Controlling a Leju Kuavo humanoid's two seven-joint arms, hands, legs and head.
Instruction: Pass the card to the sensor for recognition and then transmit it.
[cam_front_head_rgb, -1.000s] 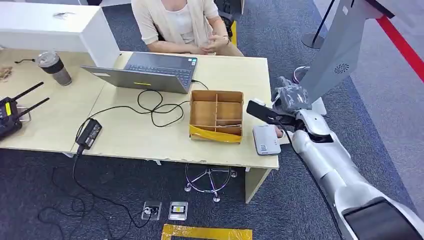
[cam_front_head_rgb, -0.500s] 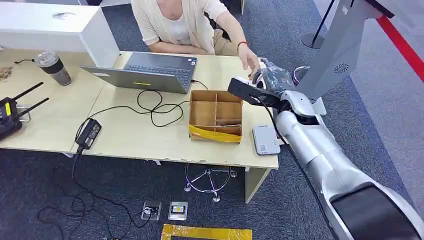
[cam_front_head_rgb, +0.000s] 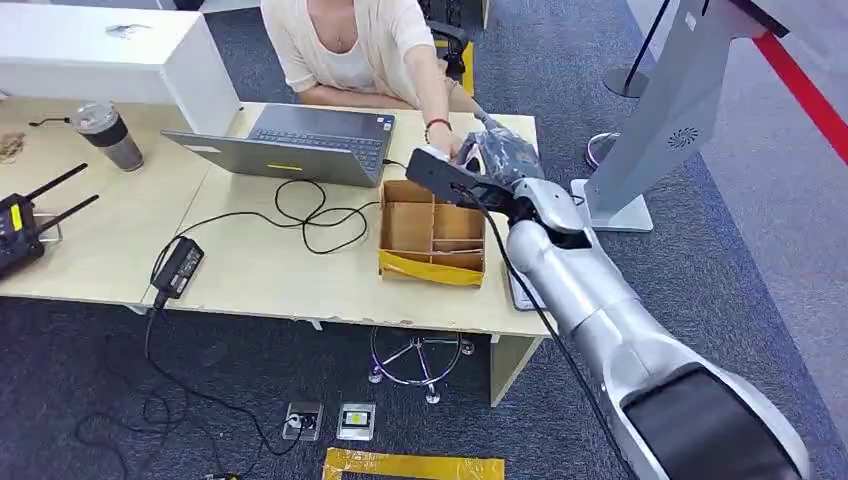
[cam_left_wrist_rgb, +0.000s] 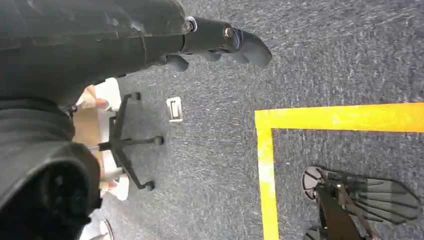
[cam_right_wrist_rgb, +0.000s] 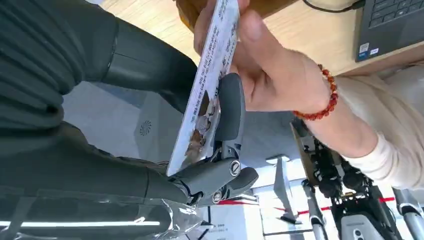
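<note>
My right hand is stretched over the far right part of the wooden table and holds the card. In the right wrist view the card shows a printed face, pinched between my thumb and fingers. A person's hand with a red bead bracelet grips the card's other end. That person's hand reaches across from behind the table. The grey card sensor lies at the table's front right corner, mostly hidden under my forearm. My left hand hangs over the carpet, holding nothing.
An open cardboard box with dividers sits just below the card. A laptop, looping cables, a power brick, a cup and a radio unit occupy the table's left. A grey kiosk stand rises at right.
My right hand has carried the card from above the sensor up and leftward past the box. The seated person has reached out and taken hold of the card's far end.
</note>
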